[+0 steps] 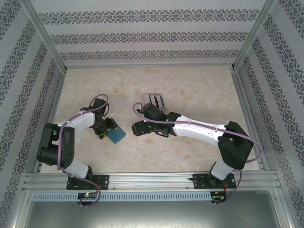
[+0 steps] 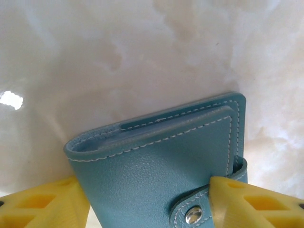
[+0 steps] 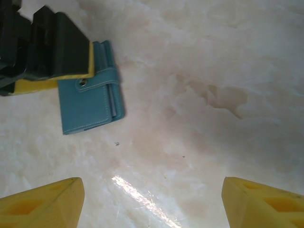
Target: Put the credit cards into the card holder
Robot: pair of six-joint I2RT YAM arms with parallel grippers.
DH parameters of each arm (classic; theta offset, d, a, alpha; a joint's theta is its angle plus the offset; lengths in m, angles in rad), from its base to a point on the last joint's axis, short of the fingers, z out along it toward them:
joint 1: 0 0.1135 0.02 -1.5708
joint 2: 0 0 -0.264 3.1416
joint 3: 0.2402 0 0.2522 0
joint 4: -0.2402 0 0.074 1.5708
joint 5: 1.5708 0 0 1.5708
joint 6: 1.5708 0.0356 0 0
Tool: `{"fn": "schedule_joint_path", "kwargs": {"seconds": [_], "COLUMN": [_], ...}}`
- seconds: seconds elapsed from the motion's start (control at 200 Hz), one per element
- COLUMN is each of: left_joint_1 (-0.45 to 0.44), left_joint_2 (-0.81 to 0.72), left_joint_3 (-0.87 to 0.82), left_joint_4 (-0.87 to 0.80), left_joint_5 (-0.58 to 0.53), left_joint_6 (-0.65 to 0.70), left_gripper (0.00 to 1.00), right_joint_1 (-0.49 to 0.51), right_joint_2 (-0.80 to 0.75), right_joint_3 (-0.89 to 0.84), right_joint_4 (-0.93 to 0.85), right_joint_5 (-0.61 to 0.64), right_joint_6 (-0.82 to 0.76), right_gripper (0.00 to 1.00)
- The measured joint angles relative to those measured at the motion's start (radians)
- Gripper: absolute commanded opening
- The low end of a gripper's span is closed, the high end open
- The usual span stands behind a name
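Lab robot cell, aluminium frame (image 1: 46, 35), patterned wall panels (image 1: 152, 28), marble-look tabletop (image 1: 199, 90), bolted robot arms (image 1: 199, 129)

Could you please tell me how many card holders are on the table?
1: the holder lies left of centre, between the fingers of the left gripper.

card holder (image 2: 152, 180): grained matt leather look, white stitching
snap (image 2: 193, 215): shiny metal (holder's 5 o'clock)
table (image 2: 142, 47): glossy, marbled
fingers (image 3: 42, 204): matt plastic
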Motion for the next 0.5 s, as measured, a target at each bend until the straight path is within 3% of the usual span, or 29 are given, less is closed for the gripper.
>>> {"fn": "schedule_joint_path", "kwargs": {"seconds": [0.21,0.3,0.5], "left_joint_1": [-0.028,-0.097,-0.259], "left_joint_2": [0.064,0.075,0.092], "left_joint_3": [0.061,0.074,0.107], "left_joint_4": [-0.005,0.005,-0.01], "left_joint_5": [0.025,0.037,0.18], "left_joint_6": [0.039,0.047,0.071], "left_gripper": [0.59,0.61,0.63], "right_joint_1": [0.003,0.003,0.003], "right_joint_2": [0.008,0.007,0.007], "right_joint_3": [0.006,0.002,-0.052], "right_joint_4": [-0.001,0.005,0.006], "right_joint_5": [-0.002,-0.002,0.0], "right_joint_6": [0.003,0.009,0.04], "right_gripper": [0.76,0.76,0.69]}}
